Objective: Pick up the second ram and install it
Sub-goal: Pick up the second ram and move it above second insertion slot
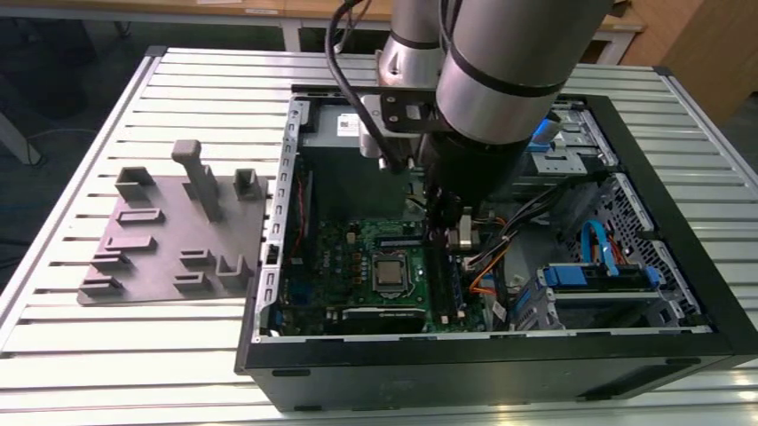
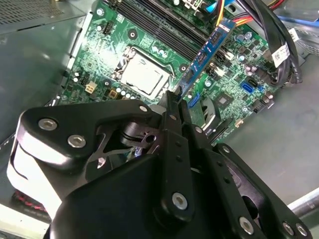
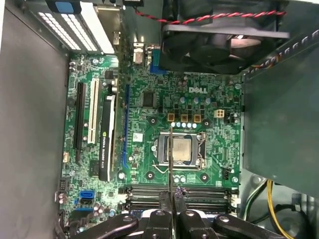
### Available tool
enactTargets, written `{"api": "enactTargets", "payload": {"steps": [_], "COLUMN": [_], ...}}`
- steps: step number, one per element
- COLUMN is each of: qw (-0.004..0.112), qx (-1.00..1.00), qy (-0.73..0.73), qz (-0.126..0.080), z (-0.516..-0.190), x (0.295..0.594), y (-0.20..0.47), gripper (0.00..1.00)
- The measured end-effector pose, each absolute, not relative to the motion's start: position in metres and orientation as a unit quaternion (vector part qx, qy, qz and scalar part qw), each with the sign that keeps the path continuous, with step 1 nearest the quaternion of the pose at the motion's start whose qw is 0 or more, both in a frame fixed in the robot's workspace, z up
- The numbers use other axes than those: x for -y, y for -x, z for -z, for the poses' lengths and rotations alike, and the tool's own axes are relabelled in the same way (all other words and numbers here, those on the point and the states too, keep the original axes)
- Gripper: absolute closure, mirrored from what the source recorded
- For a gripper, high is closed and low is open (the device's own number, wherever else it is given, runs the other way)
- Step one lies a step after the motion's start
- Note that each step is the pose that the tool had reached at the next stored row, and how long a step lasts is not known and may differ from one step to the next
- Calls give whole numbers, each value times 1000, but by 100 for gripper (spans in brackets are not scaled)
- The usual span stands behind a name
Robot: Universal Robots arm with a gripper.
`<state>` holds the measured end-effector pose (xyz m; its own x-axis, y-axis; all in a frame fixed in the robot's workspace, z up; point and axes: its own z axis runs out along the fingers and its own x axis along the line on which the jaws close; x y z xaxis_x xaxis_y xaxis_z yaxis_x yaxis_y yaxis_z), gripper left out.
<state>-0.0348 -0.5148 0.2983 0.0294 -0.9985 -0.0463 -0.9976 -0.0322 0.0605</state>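
Note:
My gripper is lowered inside the open computer case, above the green motherboard. It is shut on the second ram, a thin blue-green stick that reaches out from the fingertips over the board. In the first wrist view the second ram shows edge-on as a thin line crossing the CPU socket, held by the gripper. Long black memory slots lie just in front of the fingertips, and they also appear in the second wrist view as memory slots. The stick is held above the board, not seated in a slot.
A grey fixture plate with upright blocks lies on the slatted table at the exterior view's left. Inside the case are the CPU, a black fan, orange and black cables and a blue drive bay.

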Motion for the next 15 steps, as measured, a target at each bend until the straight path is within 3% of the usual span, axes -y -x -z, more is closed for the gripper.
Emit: {"api": "enactTargets", "payload": {"steps": [15], "qw": [6], "qx": [696], "qy": [-717], "qz": [38], "z": [-271], "x": [518], "y": [34], "gripper": [86]}}
